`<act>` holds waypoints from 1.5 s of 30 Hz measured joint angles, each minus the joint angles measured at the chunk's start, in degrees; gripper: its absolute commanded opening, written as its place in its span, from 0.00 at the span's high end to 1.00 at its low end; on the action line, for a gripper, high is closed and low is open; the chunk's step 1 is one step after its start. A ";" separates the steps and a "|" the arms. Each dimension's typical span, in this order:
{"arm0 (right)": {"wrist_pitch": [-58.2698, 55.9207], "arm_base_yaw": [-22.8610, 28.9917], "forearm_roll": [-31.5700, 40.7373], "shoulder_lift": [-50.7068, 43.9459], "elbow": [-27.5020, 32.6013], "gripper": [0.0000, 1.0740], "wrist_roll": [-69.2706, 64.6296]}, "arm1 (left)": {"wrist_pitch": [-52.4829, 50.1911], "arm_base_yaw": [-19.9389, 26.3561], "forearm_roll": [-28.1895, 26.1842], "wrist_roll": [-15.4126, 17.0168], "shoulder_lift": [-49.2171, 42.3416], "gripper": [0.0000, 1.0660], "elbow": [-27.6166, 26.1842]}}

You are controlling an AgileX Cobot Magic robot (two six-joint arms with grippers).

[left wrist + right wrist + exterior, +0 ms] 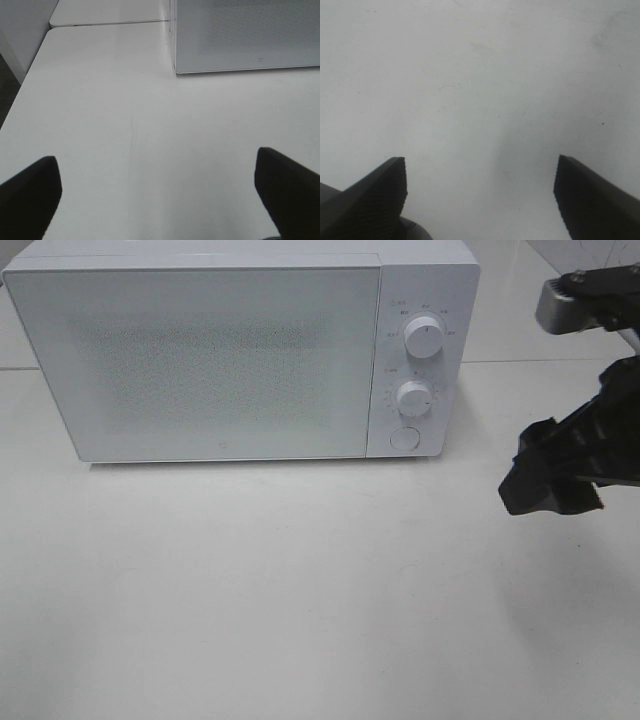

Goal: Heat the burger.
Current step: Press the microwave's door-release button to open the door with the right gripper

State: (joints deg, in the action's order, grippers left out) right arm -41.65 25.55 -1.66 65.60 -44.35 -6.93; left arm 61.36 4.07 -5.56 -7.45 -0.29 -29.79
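Note:
The burger is out of view in every frame. A white microwave point(240, 350) stands at the back of the table with its door shut; its front corner also shows in the left wrist view point(240, 35). My right gripper point(550, 485) hangs above the table to the right of the microwave; in the right wrist view its fingers point(375, 195) are spread wide over bare table, so the right gripper point(480, 195) is open and empty. My left gripper point(160, 195) is open and empty above the table, in front of and left of the microwave. It does not show in the exterior view.
The microwave has two round knobs point(425, 337) and a round button point(404, 437) on its right panel. The white table point(300, 580) stretches in front of it. The table's left edge point(20, 95) and a seam to a second table show in the left wrist view.

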 measured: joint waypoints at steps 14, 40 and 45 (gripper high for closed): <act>-12.20 -5.56 -0.40 -21.60 2.52 0.28 2.12 | 0.00 0.00 0.00 0.00 0.00 0.08 0.00; -21.20 -17.30 -3.32 -65.32 6.02 0.29 2.98 | 0.00 0.00 0.00 0.00 0.00 0.08 0.00; -21.20 -17.30 -2.92 -65.89 8.65 0.29 3.04 | 0.00 0.00 0.00 0.00 0.00 0.08 0.00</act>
State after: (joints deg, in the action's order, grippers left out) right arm -62.85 8.25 -4.58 -0.29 -35.70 -3.90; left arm 61.36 4.07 -5.56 -7.45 -0.29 -29.79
